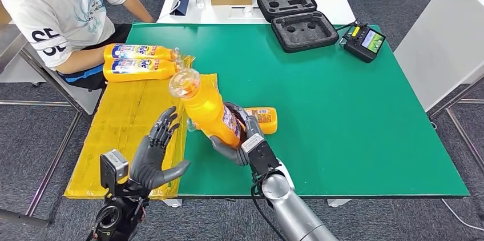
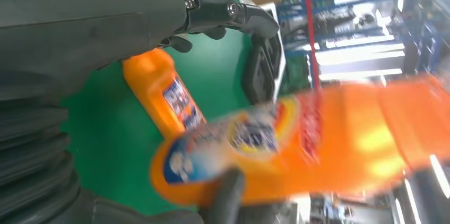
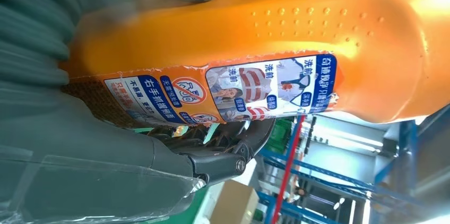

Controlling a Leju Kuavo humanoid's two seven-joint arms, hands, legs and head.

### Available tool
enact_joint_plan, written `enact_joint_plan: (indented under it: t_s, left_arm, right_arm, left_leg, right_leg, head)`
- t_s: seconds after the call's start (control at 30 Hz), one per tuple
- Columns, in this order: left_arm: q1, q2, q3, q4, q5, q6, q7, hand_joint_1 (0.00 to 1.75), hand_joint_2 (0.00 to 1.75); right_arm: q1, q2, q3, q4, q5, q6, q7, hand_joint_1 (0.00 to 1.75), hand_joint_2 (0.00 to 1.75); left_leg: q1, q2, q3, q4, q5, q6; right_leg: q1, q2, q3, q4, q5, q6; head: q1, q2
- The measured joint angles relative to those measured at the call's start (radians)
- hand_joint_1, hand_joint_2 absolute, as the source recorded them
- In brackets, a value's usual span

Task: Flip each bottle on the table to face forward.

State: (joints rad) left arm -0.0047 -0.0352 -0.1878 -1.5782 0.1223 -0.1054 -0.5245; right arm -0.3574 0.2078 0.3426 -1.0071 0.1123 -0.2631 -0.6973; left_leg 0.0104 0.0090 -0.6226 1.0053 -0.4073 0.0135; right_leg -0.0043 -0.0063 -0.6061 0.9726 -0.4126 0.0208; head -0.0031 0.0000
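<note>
My left hand (image 1: 153,155) hung open with fingers spread at the table's near edge over the yellow mat (image 1: 128,124), while my right hand (image 1: 240,138) gripped an orange bottle (image 1: 208,109) lifted above the green table (image 1: 342,115), another bottle (image 1: 263,119) lying just behind it.

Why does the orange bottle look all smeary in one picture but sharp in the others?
In the left wrist view the held bottle is smeared by motion blur, its label unreadable, and the windows behind glare white. In the right wrist view it sits very close yet sharp, label print crisp, with a bright shine on the plastic. The head view is evenly lit and clear, the right hand gripping it.
</note>
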Motion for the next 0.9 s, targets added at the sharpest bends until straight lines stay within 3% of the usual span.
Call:
enact_joint_plan:
  t_s: [0.43, 0.6, 0.9]
  left_arm:
    - [0.001, 0.011, -0.035, -0.008, 0.015, 0.071, 0.089, 0.00, 1.75]
    - [-0.015, 0.014, -0.033, 0.031, 0.125, 0.118, 0.142, 0.00, 1.75]
    - [-0.051, 0.031, -0.039, 0.074, 0.296, 0.080, 0.148, 0.00, 1.75]
  right_arm:
    - [-0.015, 0.016, 0.033, 0.069, 0.079, 0.012, 0.000, 1.75, 1.75]
    - [-0.007, 0.017, 0.055, 0.059, 0.109, 0.013, 0.006, 1.75, 1.75]
    - [0.002, 0.018, 0.075, 0.051, 0.070, 0.076, 0.031, 1.75, 1.75]
  left_leg:
    - [0.000, 0.000, 0.000, 0.000, 0.000, 0.000]
    - [0.000, 0.000, 0.000, 0.000, 0.000, 0.000]
    - [0.000, 0.000, 0.000, 0.000, 0.000, 0.000]
  right_leg:
    - [0.000, 0.000, 0.000, 0.000, 0.000, 0.000]
    - [0.000, 0.000, -0.001, 0.000, 0.000, 0.000]
    - [0.000, 0.000, -0.001, 0.000, 0.000, 0.000]
  head:
    - [0.000, 0.000]
    - [0.000, 0.000]
    - [0.000, 0.000]
